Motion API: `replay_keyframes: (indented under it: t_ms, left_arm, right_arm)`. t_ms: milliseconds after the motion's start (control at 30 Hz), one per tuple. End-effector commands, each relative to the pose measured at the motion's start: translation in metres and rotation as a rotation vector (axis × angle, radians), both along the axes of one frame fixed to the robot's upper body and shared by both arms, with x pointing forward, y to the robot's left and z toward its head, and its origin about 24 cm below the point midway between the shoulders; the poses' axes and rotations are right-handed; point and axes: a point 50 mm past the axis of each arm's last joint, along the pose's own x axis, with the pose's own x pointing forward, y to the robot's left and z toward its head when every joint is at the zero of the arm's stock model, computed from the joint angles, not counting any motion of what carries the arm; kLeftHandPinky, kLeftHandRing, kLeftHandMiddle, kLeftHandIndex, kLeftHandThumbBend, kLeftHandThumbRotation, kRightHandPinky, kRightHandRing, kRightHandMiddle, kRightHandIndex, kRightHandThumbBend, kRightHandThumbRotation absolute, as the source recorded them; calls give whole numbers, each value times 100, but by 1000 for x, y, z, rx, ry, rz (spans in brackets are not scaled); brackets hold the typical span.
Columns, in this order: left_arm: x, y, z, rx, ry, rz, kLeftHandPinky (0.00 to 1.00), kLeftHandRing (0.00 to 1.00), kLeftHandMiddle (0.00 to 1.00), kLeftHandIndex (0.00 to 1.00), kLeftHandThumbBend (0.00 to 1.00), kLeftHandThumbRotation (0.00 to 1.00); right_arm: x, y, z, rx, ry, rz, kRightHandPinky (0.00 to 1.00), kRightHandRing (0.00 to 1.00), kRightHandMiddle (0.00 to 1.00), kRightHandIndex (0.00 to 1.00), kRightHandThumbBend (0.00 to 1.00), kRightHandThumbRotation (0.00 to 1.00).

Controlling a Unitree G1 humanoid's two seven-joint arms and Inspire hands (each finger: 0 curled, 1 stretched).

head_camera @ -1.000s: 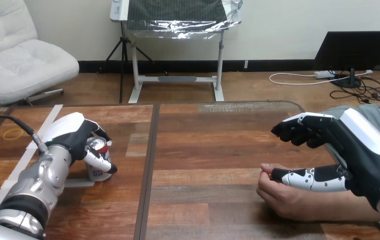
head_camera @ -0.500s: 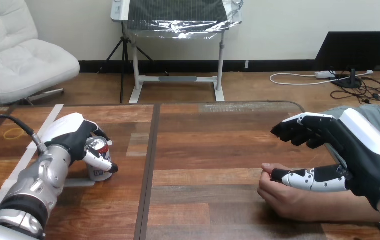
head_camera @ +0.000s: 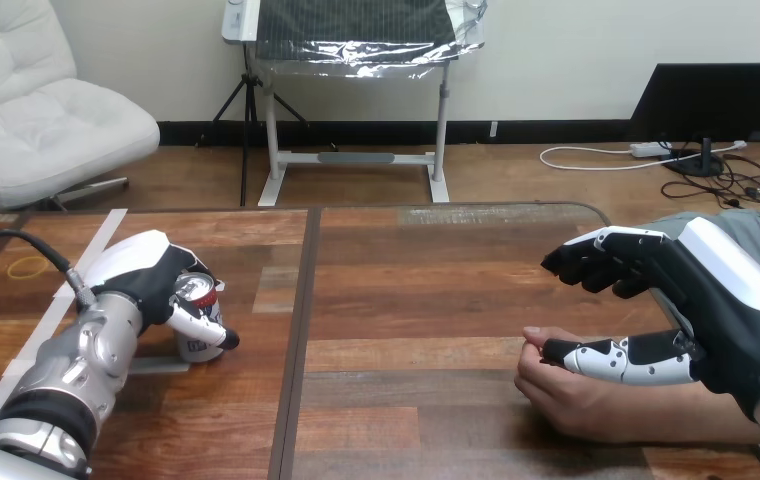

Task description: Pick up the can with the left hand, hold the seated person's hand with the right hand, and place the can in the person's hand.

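Head view: left robot hand clamped on upright can, desk's left edge; person's hand far right, under the spread right robot hand.

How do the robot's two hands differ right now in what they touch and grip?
The left hand is curled round the can; the right hand touches the person's hand, its grip unclear. The left hand is at the table's left side, the right hand at its right. Both are low over it.

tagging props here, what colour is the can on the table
The can has a silver top, red band and whitish body; head view.
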Motion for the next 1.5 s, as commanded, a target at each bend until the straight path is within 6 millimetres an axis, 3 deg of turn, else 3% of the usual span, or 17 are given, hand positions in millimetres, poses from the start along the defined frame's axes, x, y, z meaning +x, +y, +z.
replay_keyframes:
  t_ms: [0, 433, 833, 1467]
  left_arm:
    - [16, -8, 23, 22, -69, -27, 57, 61, 67, 69, 87, 18]
    - [14, -8, 22, 10, -113, -24, 48, 52, 58, 61, 81, 3]
    - [12, -7, 21, -15, -163, -27, 36, 42, 50, 52, 73, 0]
    - [9, -8, 20, -8, -203, -42, 37, 44, 51, 52, 72, 0]
  right_arm:
    - [4, 2, 15, -7, -81, 22, 73, 74, 73, 71, 66, 0]
    - [4, 2, 15, -9, -79, 24, 73, 74, 73, 71, 66, 0]
    - [4, 2, 15, 5, -76, 26, 73, 74, 74, 71, 66, 0]
    - [3, 2, 15, -8, -71, 20, 74, 74, 74, 71, 66, 0]
